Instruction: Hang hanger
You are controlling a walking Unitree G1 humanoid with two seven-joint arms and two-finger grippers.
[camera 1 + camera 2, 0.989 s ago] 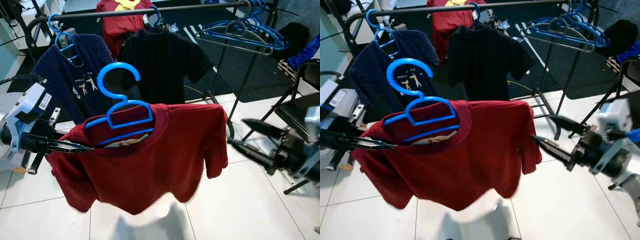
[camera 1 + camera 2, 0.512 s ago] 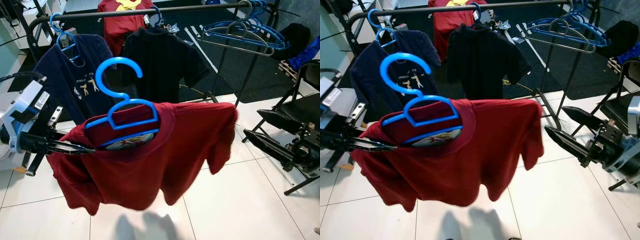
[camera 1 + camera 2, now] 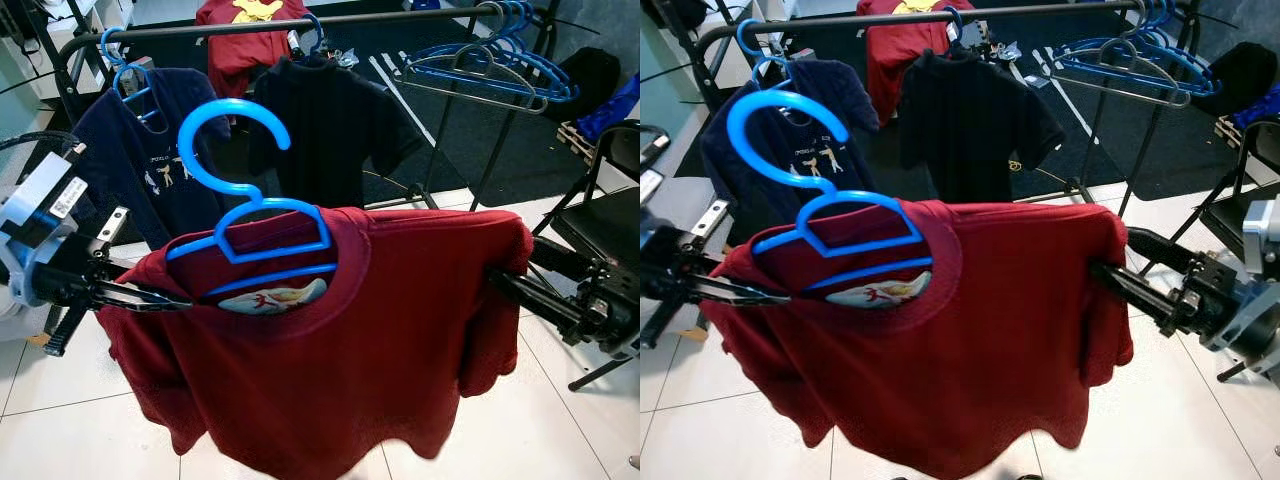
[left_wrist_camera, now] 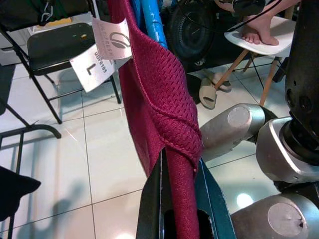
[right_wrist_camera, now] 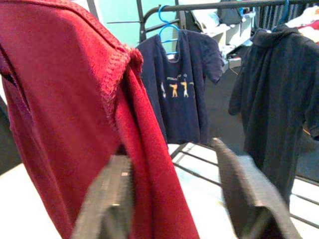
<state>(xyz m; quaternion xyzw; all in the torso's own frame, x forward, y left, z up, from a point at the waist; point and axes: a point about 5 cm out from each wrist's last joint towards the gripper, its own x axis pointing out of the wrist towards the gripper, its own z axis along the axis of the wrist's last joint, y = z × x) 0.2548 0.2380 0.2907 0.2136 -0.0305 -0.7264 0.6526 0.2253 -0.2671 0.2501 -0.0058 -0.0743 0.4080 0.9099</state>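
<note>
The right gripper (image 3: 1110, 275), fingers apart, is at the red shirt's (image 3: 340, 340) sleeve while the left gripper (image 3: 165, 298) stays clamped on its other shoulder.

The red shirt (image 3: 350, 350) hides the hanger's (image 3: 245, 215) shoulders; its hem is cut off. The right hand's (image 5: 174, 199) fingers are blurred.

Shirt (image 3: 340, 340) on hanger (image 3: 250, 215) between left end effector (image 3: 165, 298) and right end effector (image 3: 505, 283); rack (image 3: 300, 20) behind
</note>
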